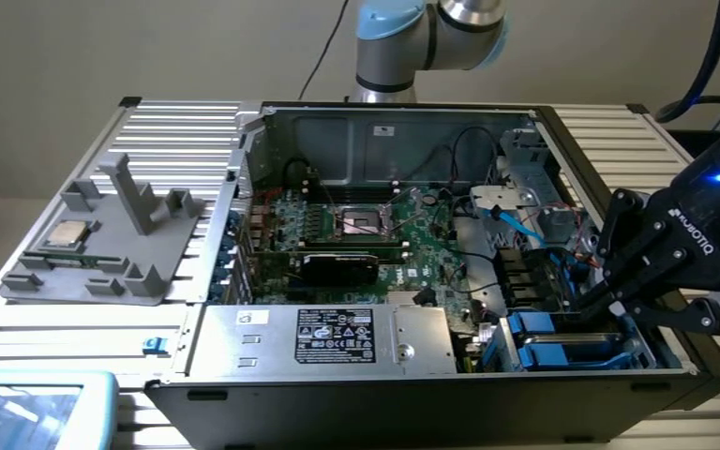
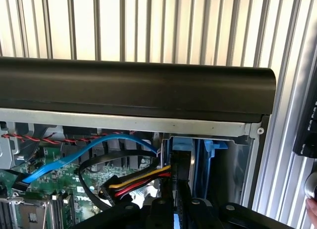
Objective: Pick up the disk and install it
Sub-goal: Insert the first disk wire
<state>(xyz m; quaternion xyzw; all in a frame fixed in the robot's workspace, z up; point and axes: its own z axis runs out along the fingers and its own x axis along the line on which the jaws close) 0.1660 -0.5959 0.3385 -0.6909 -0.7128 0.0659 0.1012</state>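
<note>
My gripper point(image 1: 621, 309) reaches down into the front corner of the open computer case point(image 1: 460, 375), at the exterior view's right. In the wrist view the gripper point(image 2: 174, 205) is shut on the disk point(image 2: 171, 182). The disk shows edge-on as a thin dark slab with a blue strip at its near end. Its far end stands in the drive bay point(image 2: 223, 162), beside a blue carrier point(image 2: 182, 143). In the exterior view two blue carriers point(image 1: 547, 330) lie in the bay just beside my fingers, and the arm hides the held disk.
A bundle of red, yellow and black cables point(image 2: 141, 179) and a blue cable point(image 2: 74, 157) lie close beside the bay. The case's black edge point(image 2: 133, 90) runs across beyond it. A grey labelled power-supply box point(image 1: 322, 337), the motherboard point(image 1: 373, 225) and a grey fixture with a chip point(image 1: 67, 236) lie toward the exterior view's left.
</note>
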